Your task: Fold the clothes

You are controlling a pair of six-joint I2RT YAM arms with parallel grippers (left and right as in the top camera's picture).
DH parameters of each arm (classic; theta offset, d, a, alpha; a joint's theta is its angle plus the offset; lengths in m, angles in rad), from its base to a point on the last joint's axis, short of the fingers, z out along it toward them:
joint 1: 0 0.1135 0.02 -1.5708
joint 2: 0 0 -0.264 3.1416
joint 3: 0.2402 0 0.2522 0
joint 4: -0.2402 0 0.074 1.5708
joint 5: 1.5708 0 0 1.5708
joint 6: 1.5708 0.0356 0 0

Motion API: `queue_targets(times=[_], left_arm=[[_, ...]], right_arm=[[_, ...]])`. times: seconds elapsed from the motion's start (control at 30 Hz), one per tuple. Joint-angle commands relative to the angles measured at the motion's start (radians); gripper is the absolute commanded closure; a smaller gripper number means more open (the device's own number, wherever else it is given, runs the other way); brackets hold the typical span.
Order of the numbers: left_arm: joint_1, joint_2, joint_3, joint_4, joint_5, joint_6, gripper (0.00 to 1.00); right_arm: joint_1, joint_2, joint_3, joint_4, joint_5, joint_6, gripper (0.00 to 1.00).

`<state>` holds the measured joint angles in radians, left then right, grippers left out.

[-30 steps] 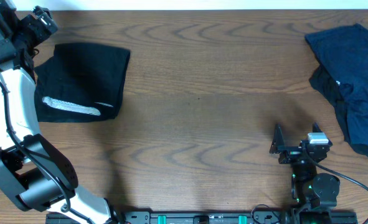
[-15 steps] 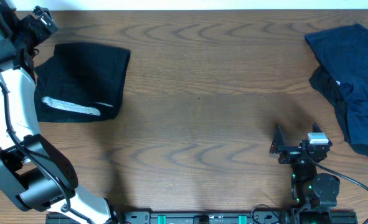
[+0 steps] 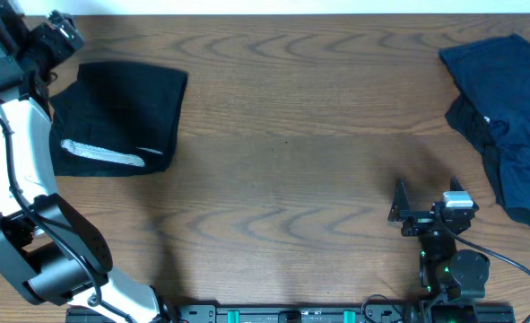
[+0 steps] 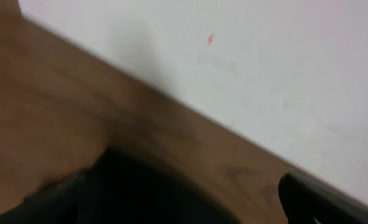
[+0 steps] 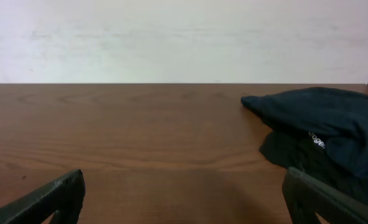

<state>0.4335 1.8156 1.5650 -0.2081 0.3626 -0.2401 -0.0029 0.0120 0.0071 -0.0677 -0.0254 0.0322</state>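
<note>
A folded black garment (image 3: 121,112) with a whitish strip (image 3: 103,154) lies at the far left of the table. A pile of navy and black clothes (image 3: 507,117) lies at the far right; it also shows in the right wrist view (image 5: 324,124). My left gripper (image 3: 56,34) is at the far left corner, just beyond the black garment's corner. In the blurred left wrist view its jaws stand apart, one finger (image 4: 324,199) at the right, with dark fabric (image 4: 152,193) low between them. My right gripper (image 3: 423,208) is open and empty near the front edge, left of the navy pile.
The wooden table (image 3: 291,135) runs between the two garments. A pale wall (image 5: 184,37) stands behind the table's far edge. The arm bases and a black rail (image 3: 291,314) sit along the front edge.
</note>
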Motion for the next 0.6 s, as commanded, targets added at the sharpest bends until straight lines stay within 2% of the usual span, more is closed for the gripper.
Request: queue_targets(times=[0.0,0.17,0.27,0.57], left_arm=[[-0.002,-0.073,-0.002,-0.103,0.004,-0.009,0.02],[-0.003,-0.268,-0.002,-0.370,0.004,-0.009,0.02],[-0.003,-0.402,-0.002,-0.474,0.004,-0.009,0.02],[-0.058,-0.739,-0.024,-0.513,0.000,0.003,0.02]], right_arm=[[-0.009,-0.007,-0.002,-0.004,0.000,-0.019,0.01],[-0.009,-0.007,-0.002,-0.004,0.000,-0.019,0.02],[-0.009,-0.007,-0.002,-0.004,0.000,-0.019,0.01],[-0.009,-0.007,-0.002,-0.004,0.000,-0.019,0.01]])
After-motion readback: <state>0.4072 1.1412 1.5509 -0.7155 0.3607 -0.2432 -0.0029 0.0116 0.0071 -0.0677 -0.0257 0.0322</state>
